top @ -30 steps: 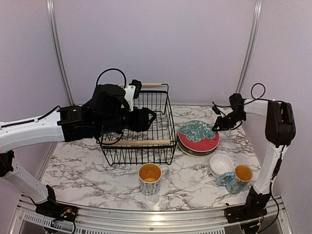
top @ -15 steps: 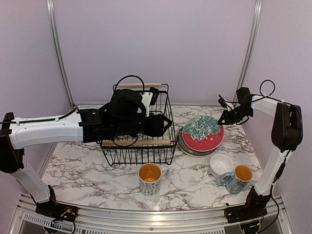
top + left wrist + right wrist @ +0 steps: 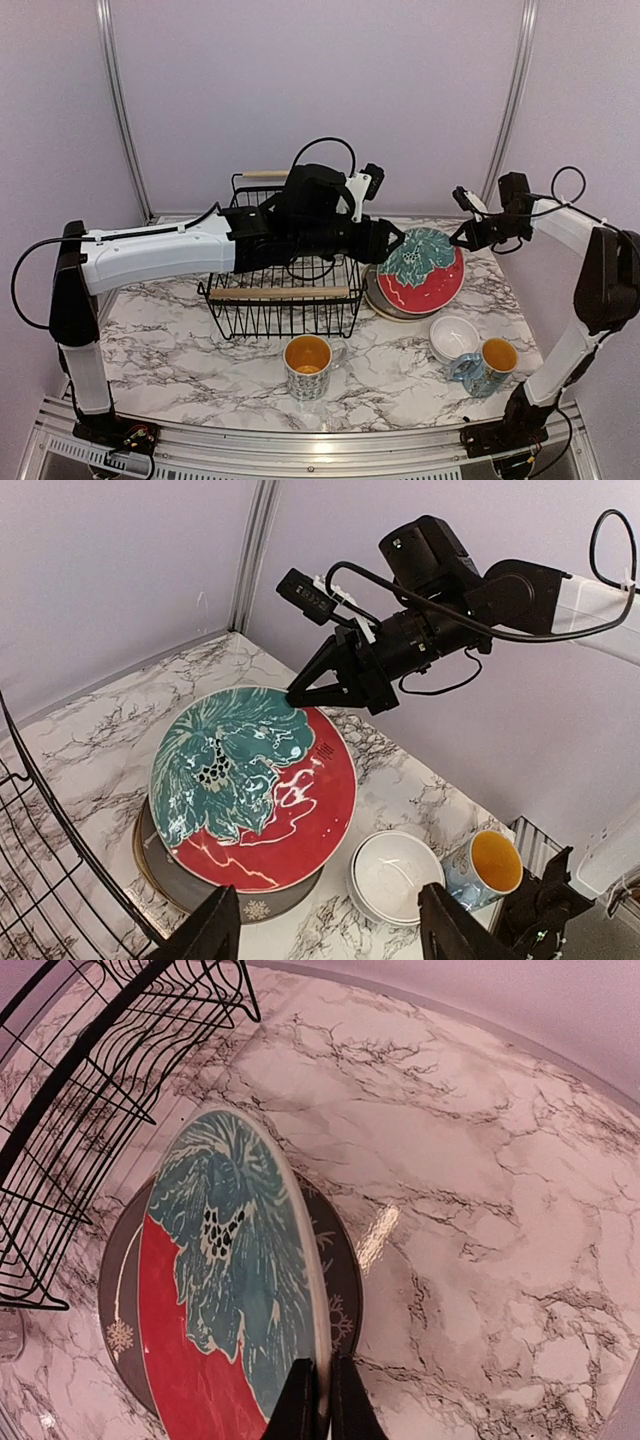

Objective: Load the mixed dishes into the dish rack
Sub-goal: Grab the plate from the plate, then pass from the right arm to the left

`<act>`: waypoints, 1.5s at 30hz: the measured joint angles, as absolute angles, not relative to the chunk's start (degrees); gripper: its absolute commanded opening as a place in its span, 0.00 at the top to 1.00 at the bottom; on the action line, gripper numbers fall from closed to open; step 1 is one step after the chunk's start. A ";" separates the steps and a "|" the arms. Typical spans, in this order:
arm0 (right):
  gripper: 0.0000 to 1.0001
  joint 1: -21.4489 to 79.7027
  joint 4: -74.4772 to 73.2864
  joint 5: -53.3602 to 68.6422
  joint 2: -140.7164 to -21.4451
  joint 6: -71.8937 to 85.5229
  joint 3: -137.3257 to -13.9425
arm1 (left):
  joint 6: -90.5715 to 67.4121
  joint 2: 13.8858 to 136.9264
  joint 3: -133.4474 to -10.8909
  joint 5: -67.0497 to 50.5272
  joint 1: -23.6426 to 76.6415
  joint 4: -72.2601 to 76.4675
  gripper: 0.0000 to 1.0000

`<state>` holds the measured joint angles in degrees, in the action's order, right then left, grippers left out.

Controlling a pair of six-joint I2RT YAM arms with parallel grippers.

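Pinching the far right rim of the red plate, the right gripper was closed tight on it and held it tilted, its lower edge resting on the dark grey plate just right of the dish rack. The left gripper was stretched over the rack toward the plate, jaws wide apart and empty. Two mugs and the stacked white bowls stood on the marble table.

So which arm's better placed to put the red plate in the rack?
Right, probably: the right end effector is shut on the red plate's raised rim; the left end effector hangs open, short of it.
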<state>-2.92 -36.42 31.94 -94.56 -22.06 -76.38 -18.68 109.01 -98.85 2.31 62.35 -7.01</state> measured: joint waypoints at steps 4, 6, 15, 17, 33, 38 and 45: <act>1.00 -2.92 -34.54 34.13 -92.97 -23.57 -74.13 | -16.23 115.24 -106.37 1.08 62.30 -8.32 0.35; 1.00 -2.92 -33.78 34.89 -91.35 -24.34 -72.75 | -15.35 117.58 -109.40 -0.03 62.13 -9.61 0.34; 1.00 -2.92 -31.05 38.50 -86.89 -28.82 -70.00 | -12.45 124.25 -117.71 -5.61 59.11 -12.78 0.30; 1.00 -2.92 -30.50 39.27 -86.87 -29.41 -69.80 | -12.40 125.93 -119.35 -7.35 57.58 -12.78 0.30; 1.00 -2.90 -30.02 46.26 -84.66 -39.18 -68.29 | -3.77 136.64 -130.85 -17.43 52.14 -14.09 0.38; 1.00 -2.61 -30.52 47.94 -83.96 -42.13 -68.03 | -1.23 139.17 -133.32 -19.20 50.94 -14.02 0.38; 1.00 -0.73 -31.09 49.01 -83.33 -46.61 -68.05 | -0.14 142.45 -134.87 -18.28 50.46 -13.56 0.39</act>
<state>-0.73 -31.09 49.01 -83.33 -46.61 -68.05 -0.14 142.45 -134.87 -18.28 50.46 -13.56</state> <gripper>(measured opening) 0.027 0.649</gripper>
